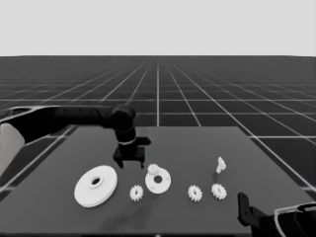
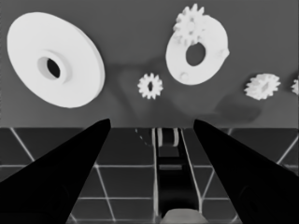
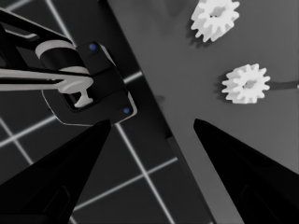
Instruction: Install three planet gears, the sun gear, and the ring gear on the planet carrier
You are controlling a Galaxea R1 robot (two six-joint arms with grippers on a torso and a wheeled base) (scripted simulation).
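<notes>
The larger round part (image 1: 96, 185) (image 2: 56, 58) lies at the front left of the table. The smaller round part (image 1: 159, 181) (image 2: 196, 70) lies to its right with one small gear (image 1: 153, 169) (image 2: 190, 25) sitting on its far rim. Between the two round parts lies a loose gear (image 1: 136, 192) (image 2: 150, 86). Two more gears (image 1: 195, 193) (image 1: 218, 191) (image 3: 246, 84) (image 3: 215, 16) lie further right. My left gripper (image 1: 129, 163) (image 2: 152, 121) hangs open and empty just behind the gap between the round parts. My right gripper (image 1: 243, 203) (image 3: 152, 121) is parked open at the front right corner.
A thin white piece (image 1: 220, 164) stands behind the rightmost gear. The left arm (image 1: 74, 117) stretches in from the left over the table's back left. Dark machinery with blue lights (image 3: 88, 84) shows past the table's edge (image 3: 154, 116) in the right wrist view.
</notes>
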